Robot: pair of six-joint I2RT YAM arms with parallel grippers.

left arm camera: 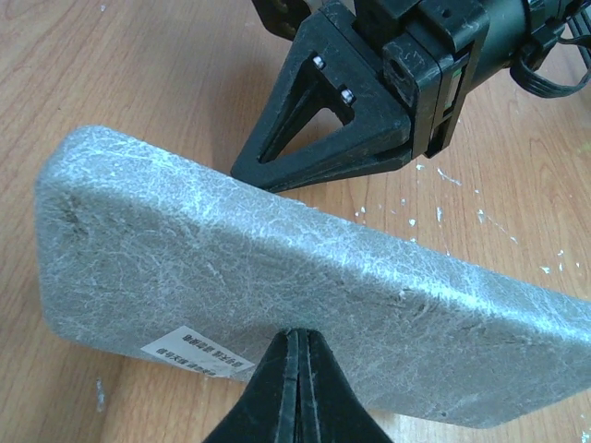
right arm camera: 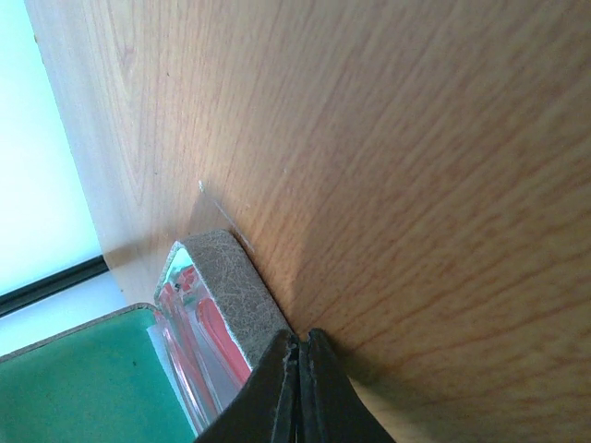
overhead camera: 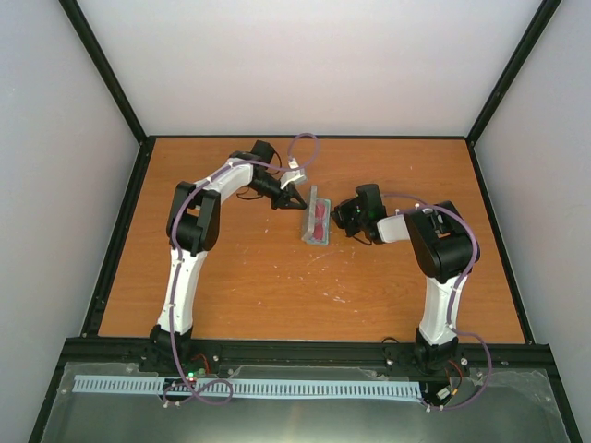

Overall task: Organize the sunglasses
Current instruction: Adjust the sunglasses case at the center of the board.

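The grey case [overhead camera: 315, 214] lies open mid-table with its lid tilted up on the left. The red-pink sunglasses [overhead camera: 319, 227] lie inside it; in the right wrist view they [right arm camera: 201, 325] sit behind the case's grey wall [right arm camera: 233, 288], next to the green lining [right arm camera: 83, 383]. My left gripper [overhead camera: 295, 199] is shut, and its tips [left arm camera: 297, 338] touch the lid's grey outer face [left arm camera: 277, 268]. My right gripper [overhead camera: 341, 221] is shut, and its tips [right arm camera: 300, 343] rest against the case's wall on the right side. It also shows beyond the lid in the left wrist view [left arm camera: 268, 175].
The wooden table [overhead camera: 277, 286] has black rails [overhead camera: 305, 346] along its edges and white walls around it. Small white specks [left arm camera: 480, 217] lie on the wood near the case.
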